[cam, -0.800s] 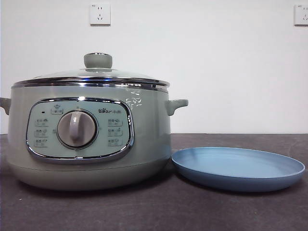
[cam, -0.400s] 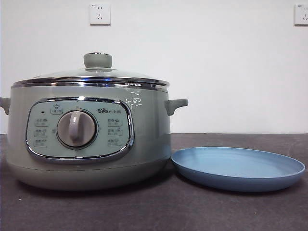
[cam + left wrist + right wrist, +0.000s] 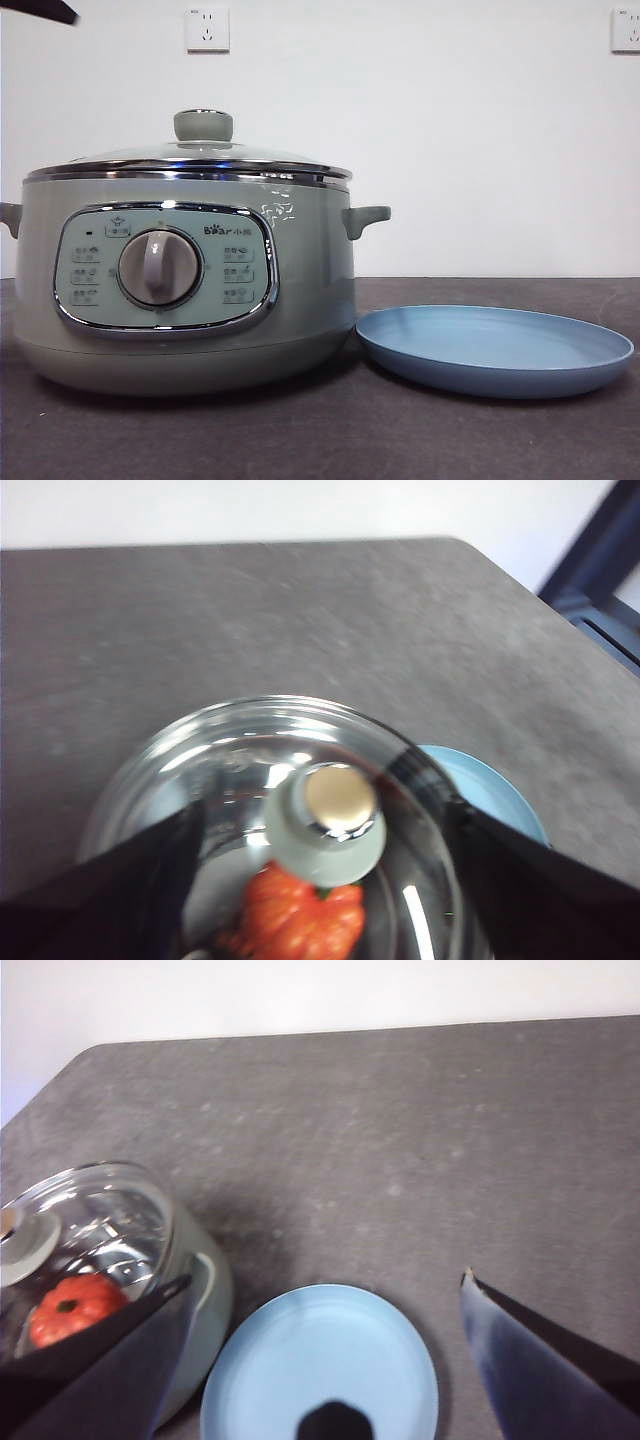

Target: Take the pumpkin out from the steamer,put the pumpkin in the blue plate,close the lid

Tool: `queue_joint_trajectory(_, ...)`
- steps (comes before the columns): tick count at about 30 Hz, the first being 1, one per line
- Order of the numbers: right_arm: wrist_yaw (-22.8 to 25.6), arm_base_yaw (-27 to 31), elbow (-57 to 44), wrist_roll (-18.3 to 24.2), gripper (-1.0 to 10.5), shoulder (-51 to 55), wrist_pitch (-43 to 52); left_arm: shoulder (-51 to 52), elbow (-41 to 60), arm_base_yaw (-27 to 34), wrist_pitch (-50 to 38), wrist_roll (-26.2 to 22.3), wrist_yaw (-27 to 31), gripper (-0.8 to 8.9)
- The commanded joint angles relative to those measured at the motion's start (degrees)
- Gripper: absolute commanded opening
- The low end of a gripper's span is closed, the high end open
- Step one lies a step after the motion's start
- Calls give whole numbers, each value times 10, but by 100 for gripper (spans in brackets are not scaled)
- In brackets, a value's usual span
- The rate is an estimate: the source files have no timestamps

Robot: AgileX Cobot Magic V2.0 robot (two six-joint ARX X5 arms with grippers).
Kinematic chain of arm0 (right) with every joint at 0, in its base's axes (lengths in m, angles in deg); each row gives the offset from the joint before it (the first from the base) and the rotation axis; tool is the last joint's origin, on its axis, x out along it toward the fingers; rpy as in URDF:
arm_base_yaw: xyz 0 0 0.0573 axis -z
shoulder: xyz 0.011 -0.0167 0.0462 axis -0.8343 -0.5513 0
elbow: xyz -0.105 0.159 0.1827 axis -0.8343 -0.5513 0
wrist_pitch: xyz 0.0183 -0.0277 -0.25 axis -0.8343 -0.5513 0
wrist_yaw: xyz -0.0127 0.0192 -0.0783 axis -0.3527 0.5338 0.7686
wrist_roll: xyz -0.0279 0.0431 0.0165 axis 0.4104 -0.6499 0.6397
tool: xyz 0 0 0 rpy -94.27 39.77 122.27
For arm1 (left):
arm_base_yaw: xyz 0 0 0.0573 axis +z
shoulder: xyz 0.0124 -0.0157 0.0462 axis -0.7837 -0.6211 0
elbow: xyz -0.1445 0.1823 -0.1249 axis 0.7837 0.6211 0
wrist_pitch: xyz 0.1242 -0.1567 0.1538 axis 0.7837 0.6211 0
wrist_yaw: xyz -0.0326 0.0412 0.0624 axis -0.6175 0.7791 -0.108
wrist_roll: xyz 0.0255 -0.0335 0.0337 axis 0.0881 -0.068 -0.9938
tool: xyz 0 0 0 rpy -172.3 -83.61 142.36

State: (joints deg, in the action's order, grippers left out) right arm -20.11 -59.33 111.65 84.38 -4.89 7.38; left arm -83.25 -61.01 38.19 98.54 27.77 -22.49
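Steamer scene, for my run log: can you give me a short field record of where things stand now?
lid: closed on the steamer
pumpkin: inside the steamer, seen through the glass
blue plate: on the table beside the steamer, nothing on it
left gripper: open, above the lid knob, one jaw each side
right gripper: open, above the plate
task progress: lid not yet lifted

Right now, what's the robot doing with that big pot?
The left gripper hovers with open jaws above the lid, lined up with its knob. The lid sits closed on the steamer, and the pumpkin is inside under the glass. The right gripper waits open above the blue plate, which holds nothing.
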Motion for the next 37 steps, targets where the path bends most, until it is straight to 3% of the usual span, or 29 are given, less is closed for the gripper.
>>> queue_joint_trajectory(1,-1,-9,2,0,445,0,1,-36,-19,-31,-3,-7,5,413)
queue_joint_trajectory(12,0,-20,2,-4,442,0,-17,-165,-75,-117,10,-65,103,412)
queue_joint_trajectory(30,0,-20,2,-4,441,0,-27,-226,-75,-145,11,-84,165,398)
queue_joint_trajectory(31,0,-20,2,-4,441,0,-28,-226,-75,-145,12,-84,168,362)
queue_joint_trajectory(35,0,-20,2,-4,441,0,-29,-226,-75,-145,18,-95,165,26)
queue_joint_trajectory(36,0,-20,2,-4,441,0,-29,-226,-75,-145,18,-95,165,-21)
queue_joint_trajectory(37,0,-20,2,-4,441,0,-29,-226,-75,-145,17,-95,165,-8)
